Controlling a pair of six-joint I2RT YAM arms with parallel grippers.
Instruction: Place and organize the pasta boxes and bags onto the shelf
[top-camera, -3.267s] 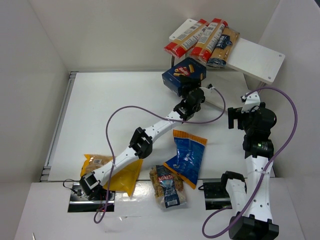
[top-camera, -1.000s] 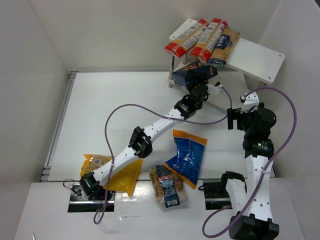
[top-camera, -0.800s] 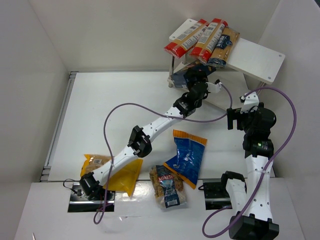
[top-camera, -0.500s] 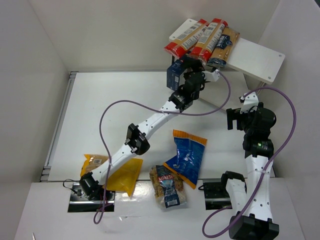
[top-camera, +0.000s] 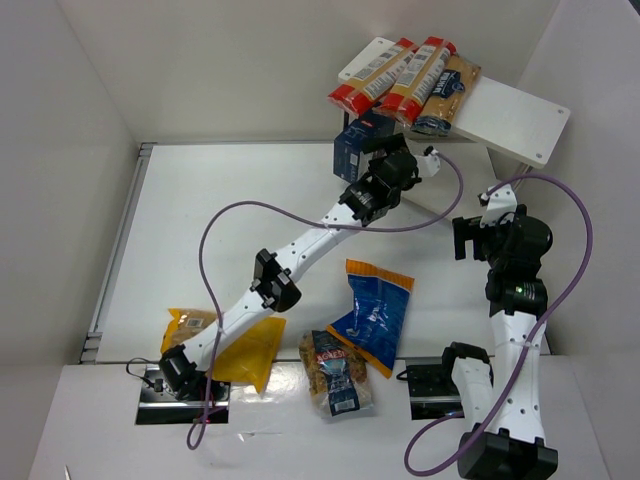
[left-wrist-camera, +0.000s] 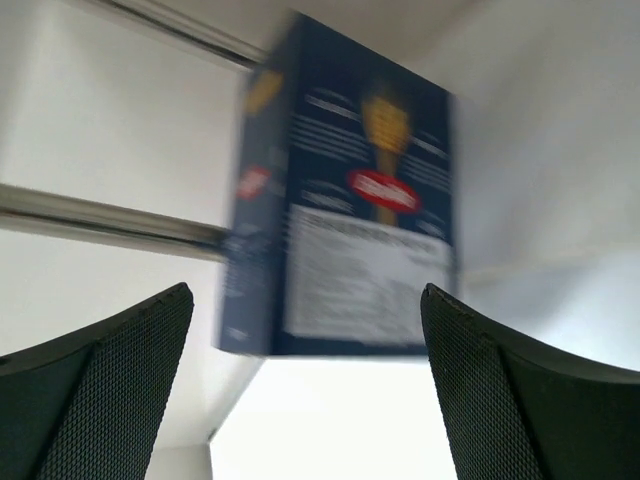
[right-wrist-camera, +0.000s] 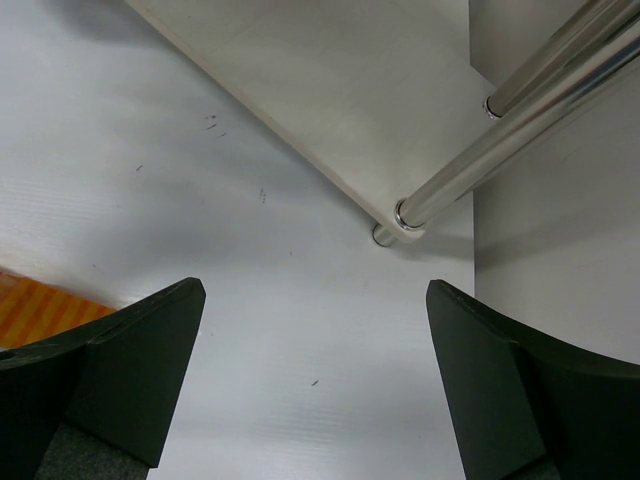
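Note:
The dark blue pasta box (top-camera: 354, 148) stands upright at the left end of the shelf's lower board (top-camera: 445, 203), under the top board (top-camera: 515, 118). My left gripper (top-camera: 378, 166) is open just in front of it. In the left wrist view the box (left-wrist-camera: 350, 200) is blurred and lies beyond the fingertips (left-wrist-camera: 150, 330), untouched. On the table lie the yellow bag (top-camera: 250, 350), the blue bag with an orange top (top-camera: 375, 312) and the small clear bag (top-camera: 336, 372). My right gripper (top-camera: 468, 238) hangs open over bare table beside a shelf leg (right-wrist-camera: 500, 165).
Long red-ended spaghetti packs (top-camera: 400, 75) lie across the top board. White walls close in the table at the back and on both sides. The left arm's purple cable (top-camera: 215, 240) loops over the table's middle. The blue bag's orange edge (right-wrist-camera: 40, 305) shows at the right wrist view's left.
The box went from being held tilted in the left gripper to standing upright at the shelf's left end. The left gripper has drawn back from it slightly. The right arm stayed still.

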